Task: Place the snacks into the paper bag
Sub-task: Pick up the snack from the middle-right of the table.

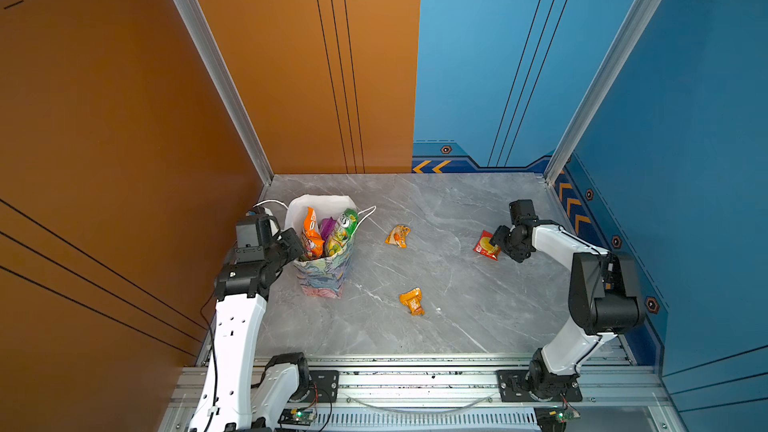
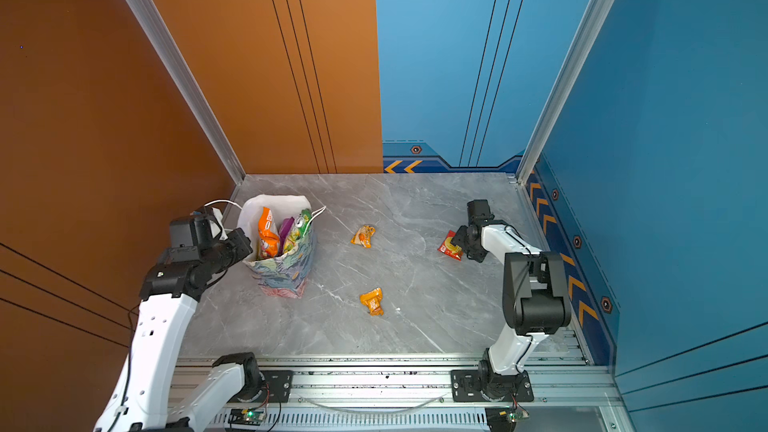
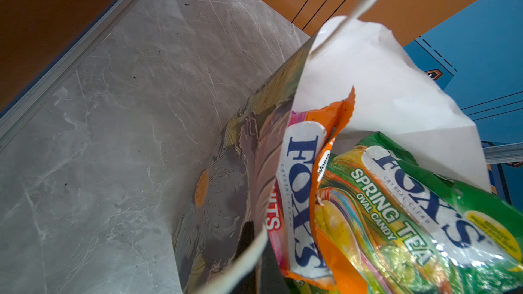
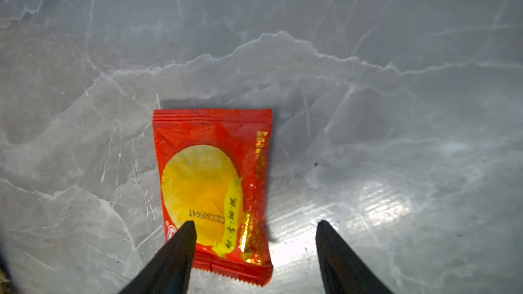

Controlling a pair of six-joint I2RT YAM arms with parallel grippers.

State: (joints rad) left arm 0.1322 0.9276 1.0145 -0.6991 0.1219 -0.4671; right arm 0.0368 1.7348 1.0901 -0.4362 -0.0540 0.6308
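A grey marble-patterned table [image 1: 457, 326] sits inside a booth with an orange wall [image 1: 124, 118] on one side and a blue wall [image 1: 685, 118] on the other. Two white-and-black robot arms [image 1: 237, 326] reach in from the near edge. Toward the orange wall stands the paper bag [image 1: 322, 280], upright, floral outside and white inside, its mouth open. The left gripper [image 1: 296, 245] is closed on the bag's rim on its orange-wall side, pinching the paper. Several snacks already stick up out of the bag: an orange Fox's pouch [image 1: 311, 234], a green Spring Tea pouch [image 1: 343, 230] and a purple packet [image 1: 328, 226] between them. Three small snacks lie loose on the table, well apart from one another: a red packet [image 1: 485, 246] near the blue wall, a crumpled orange packet [image 1: 398, 236] beside the bag, and a second orange packet [image 1: 412, 301] nearer the front. The right gripper [image 4: 254, 223] hovers over the red packet with its jaws spread and nothing in them. In the right wrist view the packet lies flat and off-centre: one fingertip [image 4: 184, 241] is over its printed face, the other over bare table beside it. The step in hand appears to be picking up this packet. To do it well, the gripper likely needs to shift sideways until the packet sits between both fingers, lower until the tips reach the table, then close gently, since flat foil could slide away.
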